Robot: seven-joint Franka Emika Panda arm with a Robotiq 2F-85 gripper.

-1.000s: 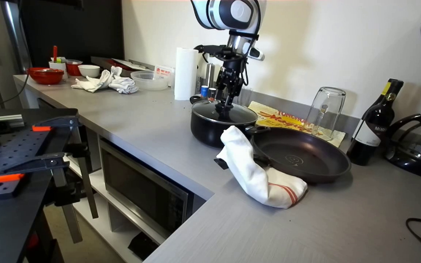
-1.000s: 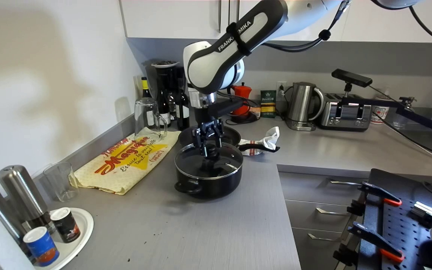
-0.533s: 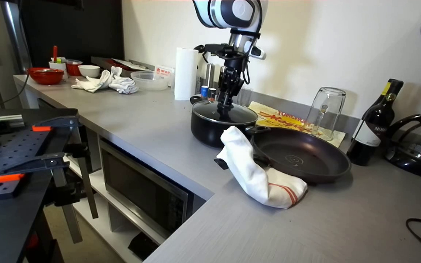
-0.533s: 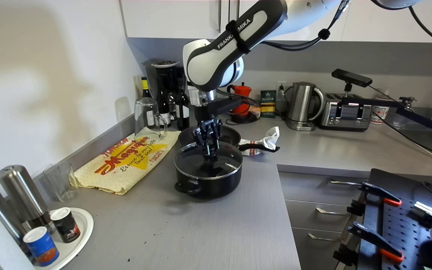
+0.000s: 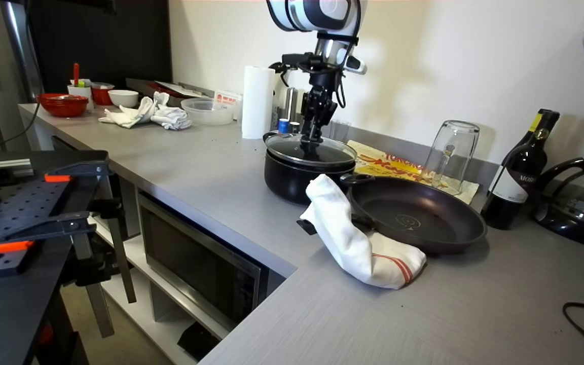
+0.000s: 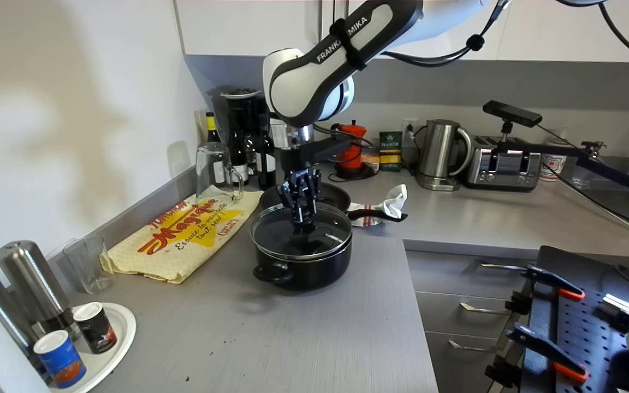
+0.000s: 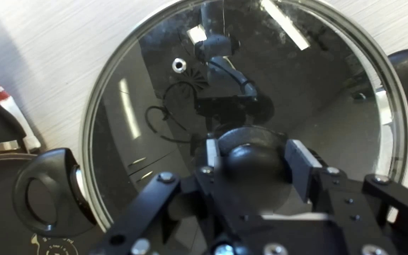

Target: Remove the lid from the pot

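Note:
The lid (image 5: 335, 152), a see-through glass disc with a metal rim, hangs slightly above the black pot (image 5: 292, 182). A narrow gap shows between rim and pot in both exterior views, and the lid (image 6: 276, 234) sits a little toward the camera over the pot (image 6: 320, 275). My gripper (image 6: 303, 218) points straight down at the lid's centre. In the wrist view the gripper (image 7: 255, 156) has its pads (image 7: 301, 166) on either side of the black knob (image 7: 248, 136), shut on it. Part of the knob is blurred there.
A wide black frying pan (image 5: 418, 218) stands against the pot's side, with a white towel (image 5: 340, 228) by its handle. Along the wall are a yellow cloth bag (image 6: 189, 234), a glass mug (image 6: 216, 172) and a plate (image 6: 126, 338) with shakers.
The gripper has come together on the knob. After that it has risen slightly, and the lid has come up off the pot's rim with it. The pot has stayed put.

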